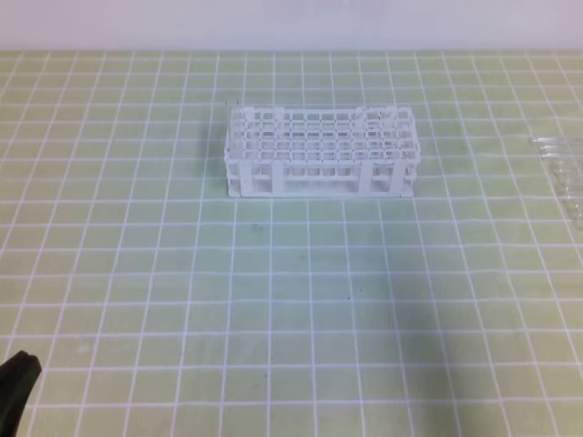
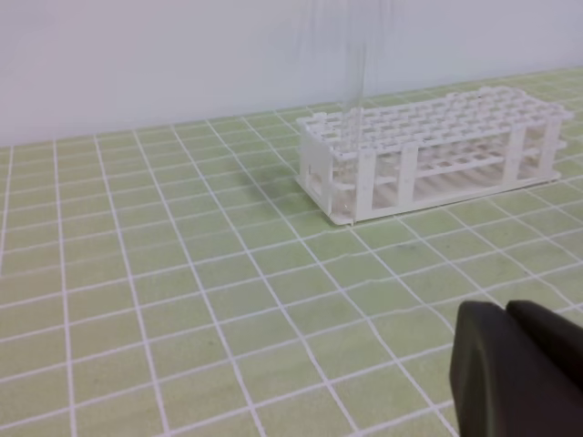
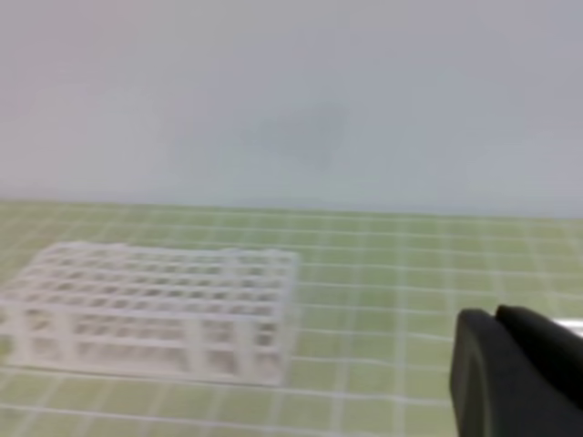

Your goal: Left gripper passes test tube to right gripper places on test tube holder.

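Note:
The test tube holder (image 1: 321, 150) is a white lattice rack standing at the middle back of the green grid mat, also in the left wrist view (image 2: 437, 146) and the right wrist view (image 3: 155, 309). Only the black tip of my left gripper (image 1: 18, 373) shows, at the bottom left corner, far from the rack. Its fingers (image 2: 504, 314) are shut with nothing between them. My right gripper (image 3: 495, 319) is also shut and empty, and is out of the exterior view. No single test tube shows plainly. A faint upright clear streak (image 2: 360, 82) rises over the rack's near corner; I cannot tell what it is.
A bunch of clear tubes (image 1: 563, 168) lies on the mat at the right edge. A pale wall runs behind the mat's back edge. The green mat (image 1: 301, 300) stretches between the rack and the front.

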`<state>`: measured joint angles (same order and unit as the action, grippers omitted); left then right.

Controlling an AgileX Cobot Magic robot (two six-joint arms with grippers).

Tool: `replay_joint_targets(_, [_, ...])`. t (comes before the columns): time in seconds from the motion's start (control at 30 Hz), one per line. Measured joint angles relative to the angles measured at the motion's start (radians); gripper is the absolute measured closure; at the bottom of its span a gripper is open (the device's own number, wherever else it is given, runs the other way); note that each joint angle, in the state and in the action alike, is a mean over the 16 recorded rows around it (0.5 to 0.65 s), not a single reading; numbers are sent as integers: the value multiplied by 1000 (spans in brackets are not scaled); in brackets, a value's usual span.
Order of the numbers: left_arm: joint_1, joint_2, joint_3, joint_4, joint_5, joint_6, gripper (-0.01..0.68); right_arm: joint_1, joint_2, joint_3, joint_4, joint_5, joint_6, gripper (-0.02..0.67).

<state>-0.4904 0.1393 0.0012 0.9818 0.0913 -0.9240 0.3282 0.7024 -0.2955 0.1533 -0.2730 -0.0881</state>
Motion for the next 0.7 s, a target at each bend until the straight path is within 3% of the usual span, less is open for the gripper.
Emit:
replay_joint_targets(0.33, [0, 0, 0, 0, 0, 0, 672, -228, -423, 240, -1, 111, 48, 663])
replay_joint_targets(0.7, [0, -1, 0, 0, 0, 0, 672, -291, -703, 298, -9, 302, 48, 664])
